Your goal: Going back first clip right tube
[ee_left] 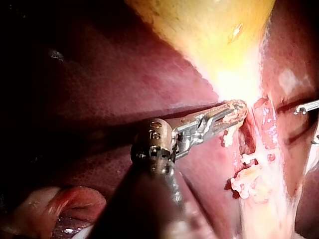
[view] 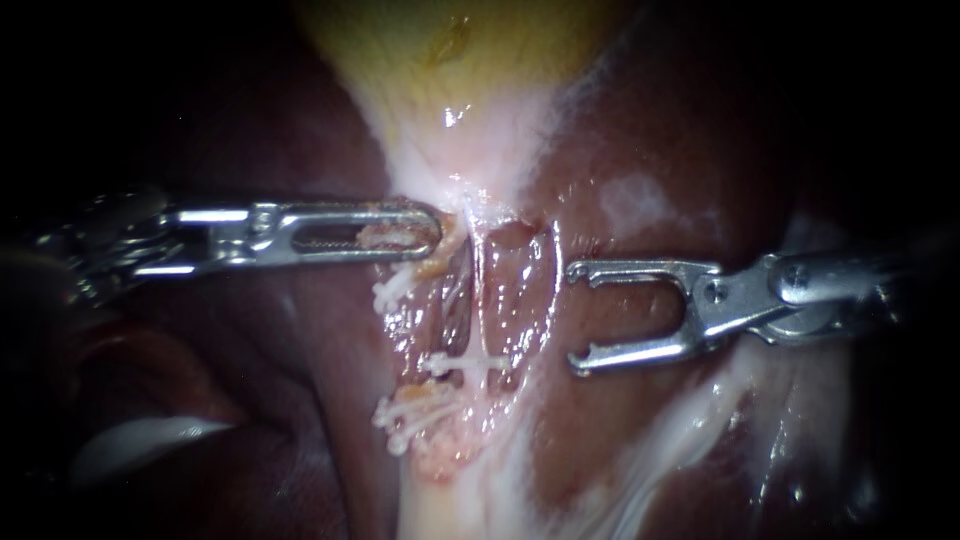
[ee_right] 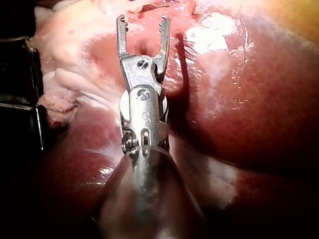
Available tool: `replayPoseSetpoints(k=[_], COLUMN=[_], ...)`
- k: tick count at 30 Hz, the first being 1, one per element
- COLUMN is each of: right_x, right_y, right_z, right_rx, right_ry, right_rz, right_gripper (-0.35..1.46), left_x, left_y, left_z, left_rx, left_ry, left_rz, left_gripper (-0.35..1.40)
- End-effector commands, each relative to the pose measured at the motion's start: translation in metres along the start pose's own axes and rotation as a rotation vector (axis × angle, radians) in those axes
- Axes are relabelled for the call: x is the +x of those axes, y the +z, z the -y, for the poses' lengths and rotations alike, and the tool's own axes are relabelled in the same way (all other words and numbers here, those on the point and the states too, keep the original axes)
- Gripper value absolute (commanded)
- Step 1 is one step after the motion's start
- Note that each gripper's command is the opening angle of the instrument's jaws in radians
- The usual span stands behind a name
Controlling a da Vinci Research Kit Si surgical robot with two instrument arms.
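Observation:
My left instrument [view: 430,229] comes in from the left, its long jaws shut on pale tissue just below the gallbladder [view: 450,60]; in its wrist view the jaws [ee_left: 241,109] are smeared with tissue. My right instrument [view: 578,318] stands open as a wide fork with nothing between the jaws, just right of a thin curved tube [view: 553,275]. Its wrist view shows the same empty fork [ee_right: 143,22]. A slender pale strand [view: 480,300] runs down the middle of the dissected window. One white clip [view: 463,365] crosses that strand low down. Two more white clips [view: 393,290] [view: 405,415] sit further left.
Dark red liver [view: 700,130] surrounds the window on both sides. Whitish fatty tissue [view: 660,440] trails down below the right instrument. The right instrument's tip [ee_left: 306,107] shows ahead of the left jaws in the left wrist view.

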Motion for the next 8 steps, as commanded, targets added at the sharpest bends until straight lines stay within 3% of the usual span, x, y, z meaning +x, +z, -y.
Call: replayPoseSetpoints(k=[1,8], right_x=[0.0001,0.0001], right_y=[0.0,0.0], right_z=[0.0,0.0], right_rx=[-0.001,0.0], right_ry=[0.001,0.001], right_rz=[0.0,0.0], right_gripper=[0.5,0.5], left_x=[0.0,0.0], left_y=[0.0,0.0], left_z=[0.0,0.0], left_rx=[-0.001,0.0], left_ry=[-0.001,-0.001], left_rz=[0.0,-0.004], left_gripper=[-0.35,-0.35])
